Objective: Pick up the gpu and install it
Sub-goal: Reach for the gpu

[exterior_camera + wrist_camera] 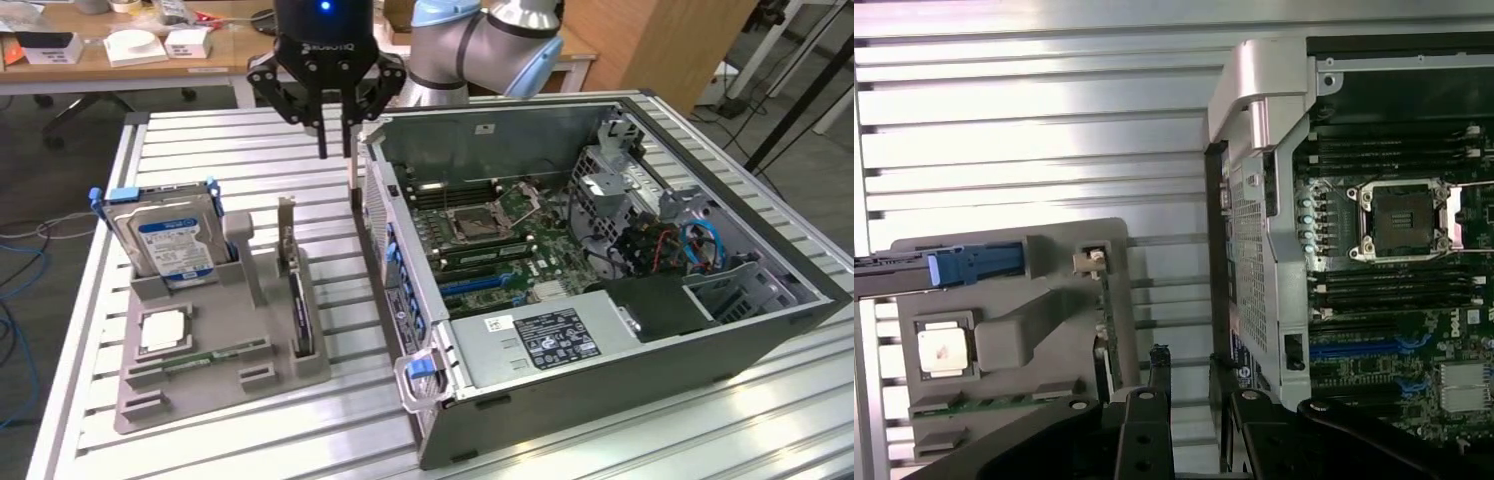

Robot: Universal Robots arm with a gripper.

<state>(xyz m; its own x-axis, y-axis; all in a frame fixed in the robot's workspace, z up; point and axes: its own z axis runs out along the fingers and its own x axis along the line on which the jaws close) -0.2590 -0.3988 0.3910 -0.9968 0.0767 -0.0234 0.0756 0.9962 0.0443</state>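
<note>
- One black two-fingered gripper (334, 152) (1189, 365), fingers partly apart, nothing between them.
- One gpu (298, 295) (1109, 320), a thin dark card with a silvery bracket, stands on edge in its slot, below the gripper and just to one side.
- One grey plastic holder (287, 365) carries it, plus one silver hard drive (171, 240), one square processor chip (160, 330) and one green memory stick (214, 355), all farther out.
- One open grey computer case (641, 350) lies below on the opposite side.
- Slatted aluminium table (200, 135) underneath; wooden desk (134, 70) behind.
</note>
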